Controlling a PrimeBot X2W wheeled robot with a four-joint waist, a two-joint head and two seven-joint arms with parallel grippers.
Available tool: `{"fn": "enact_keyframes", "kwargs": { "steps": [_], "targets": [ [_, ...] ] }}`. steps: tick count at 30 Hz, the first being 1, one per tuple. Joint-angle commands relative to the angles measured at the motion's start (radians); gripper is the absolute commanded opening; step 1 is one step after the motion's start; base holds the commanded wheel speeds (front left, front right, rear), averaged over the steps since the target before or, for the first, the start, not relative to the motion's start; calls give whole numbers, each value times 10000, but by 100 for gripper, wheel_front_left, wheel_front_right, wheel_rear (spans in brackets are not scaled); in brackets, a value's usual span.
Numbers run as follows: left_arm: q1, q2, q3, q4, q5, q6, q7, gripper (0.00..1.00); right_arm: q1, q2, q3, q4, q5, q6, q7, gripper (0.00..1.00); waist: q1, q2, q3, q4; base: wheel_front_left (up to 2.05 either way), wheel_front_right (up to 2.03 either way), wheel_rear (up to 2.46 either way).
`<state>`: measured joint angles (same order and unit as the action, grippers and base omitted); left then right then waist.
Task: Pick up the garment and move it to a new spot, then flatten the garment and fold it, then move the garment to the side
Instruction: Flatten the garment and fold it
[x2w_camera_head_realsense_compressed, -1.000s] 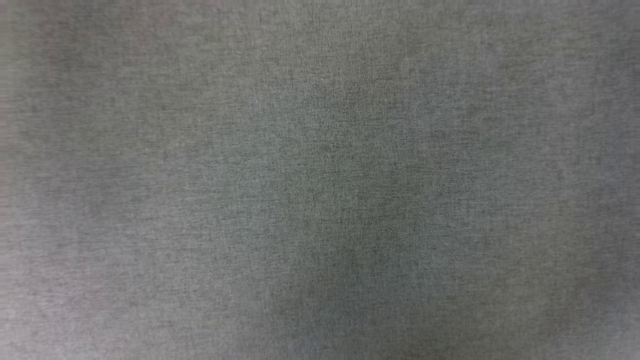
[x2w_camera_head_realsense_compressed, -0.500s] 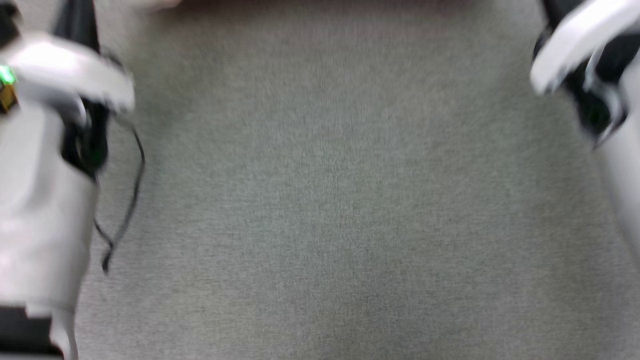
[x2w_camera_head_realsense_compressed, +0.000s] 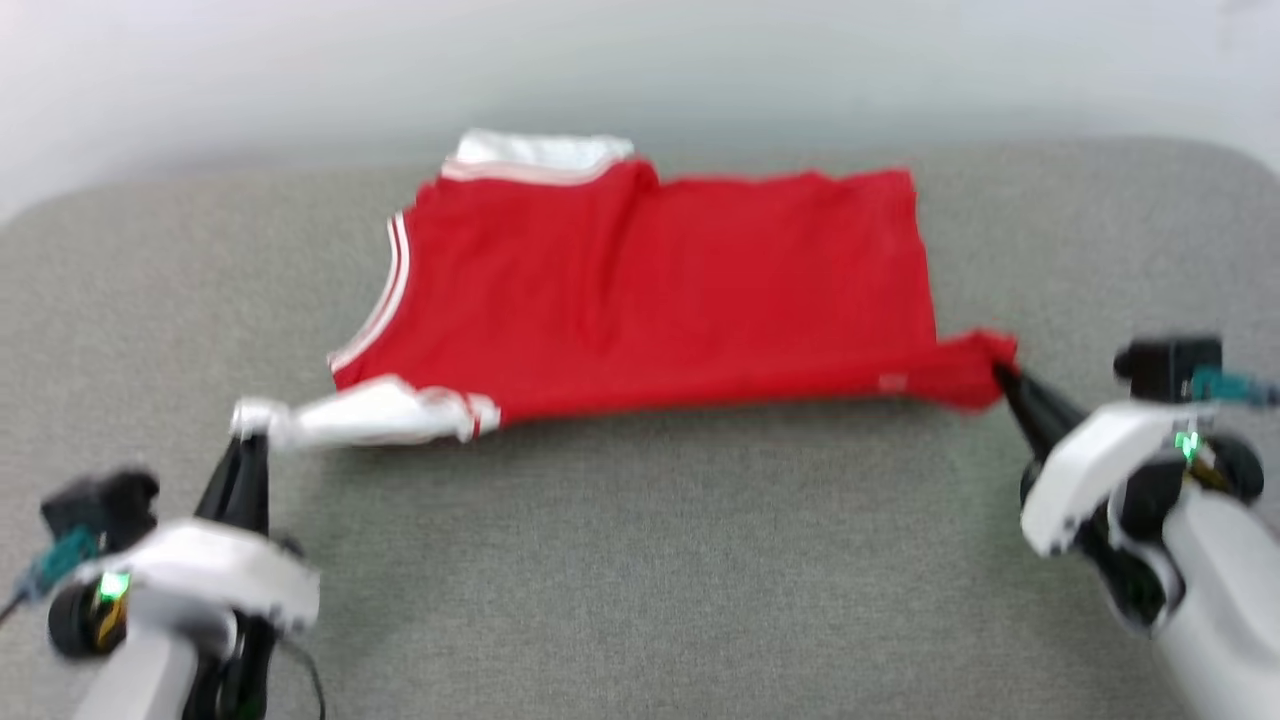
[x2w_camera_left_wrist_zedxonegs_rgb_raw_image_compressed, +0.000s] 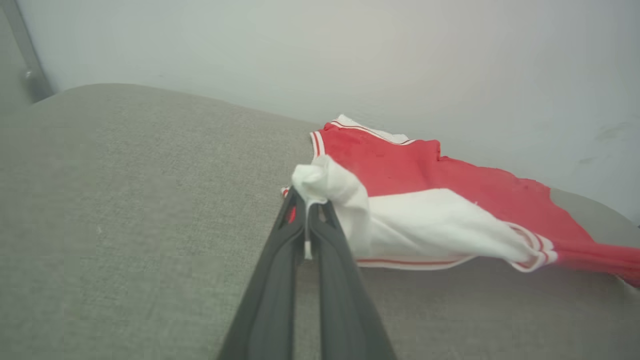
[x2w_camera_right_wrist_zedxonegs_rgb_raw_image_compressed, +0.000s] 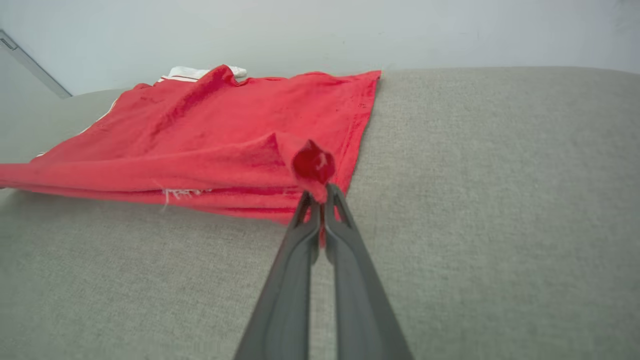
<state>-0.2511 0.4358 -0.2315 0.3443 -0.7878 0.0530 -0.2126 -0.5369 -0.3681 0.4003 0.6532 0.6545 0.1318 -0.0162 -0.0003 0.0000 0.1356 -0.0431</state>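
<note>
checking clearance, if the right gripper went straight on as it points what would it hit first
The garment itself: the right gripper is shut on its red corner, and the folded body likely lies straight ahead.

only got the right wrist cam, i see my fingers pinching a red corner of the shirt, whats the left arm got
Observer: The left gripper is shut on the bunched tip of the garment's white sleeve.
Operator: ok is the shirt up in the air or lying down
Observer: In the head view most of it lies on the grey cushion, drawn out sideways between the left gripper and the right gripper.
</note>
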Motion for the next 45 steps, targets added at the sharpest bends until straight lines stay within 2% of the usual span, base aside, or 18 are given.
{"fn": "enact_keyframes", "kwargs": {
  "steps": [1,8,12,16,21,24,26,27,35,42,43,44,45],
  "targets": [
    [597,193,164,-359,-88,302,79,0,525,-120,-198,-171,5,-21,75,0,3,0,-520,-22,0,0,0],
    [3409,417,330,-2891,-348,1631,901,0,3190,-89,-1313,-1717,-484,-23,737,0,3,0,-989,92,0,0,0],
    [4386,486,442,-3886,-529,2082,1206,0,4643,89,-2208,-2765,-727,-24,1463,0,3,0,-1074,218,0,0,0],
    [4743,585,500,-4496,-587,2265,1383,0,5495,409,-3014,-3748,-1154,-24,2170,0,3,0,-998,263,0,0,0],
    [3860,621,317,-4635,-458,2012,1426,0,5295,860,-3488,-4822,-1688,-21,3117,0,3,0,-636,266,0,0,0],
    [3352,585,179,-4394,-416,1804,1489,0,4987,973,-3567,-5010,-1851,-21,3455,0,3,0,-410,278,0,0,0],
    [2338,485,-66,-3832,-257,1418,1401,0,4462,1090,-3625,-5023,-2013,-20,3816,0,3,0,18,349,0,0,0],
    [2338,485,-66,-3832,-257,1418,1401,0,4462,1090,-3625,-5023,-2013,-20,3816,0,3,0,18,349,0,0,0],
    [242,-32,-523,-1823,-138,559,1141,0,3004,877,-3260,-4219,-2260,-18,4138,0,3,0,1032,407,0,0,0],
    [-840,-385,-850,-47,-177,-107,1010,0,2165,736,-2630,-3199,-2403,-17,3681,0,3,0,1584,436,0,0,0],
    [-947,-485,-885,163,-243,-205,992,0,2082,750,-2499,-3019,-2413,-17,3594,13,3,0,1616,433,0,0,0],
    [-1025,-528,-941,450,-281,-314,1071,36,2046,797,-2378,-2836,-2386,-17,3517,37,3,0,1636,424,0,0,0],
    [-1102,-573,-994,656,-345,-438,1120,70,2015,815,-2258,-2654,-2376,-17,3440,70,3,0,1648,416,0,0,0]
  ]
}}
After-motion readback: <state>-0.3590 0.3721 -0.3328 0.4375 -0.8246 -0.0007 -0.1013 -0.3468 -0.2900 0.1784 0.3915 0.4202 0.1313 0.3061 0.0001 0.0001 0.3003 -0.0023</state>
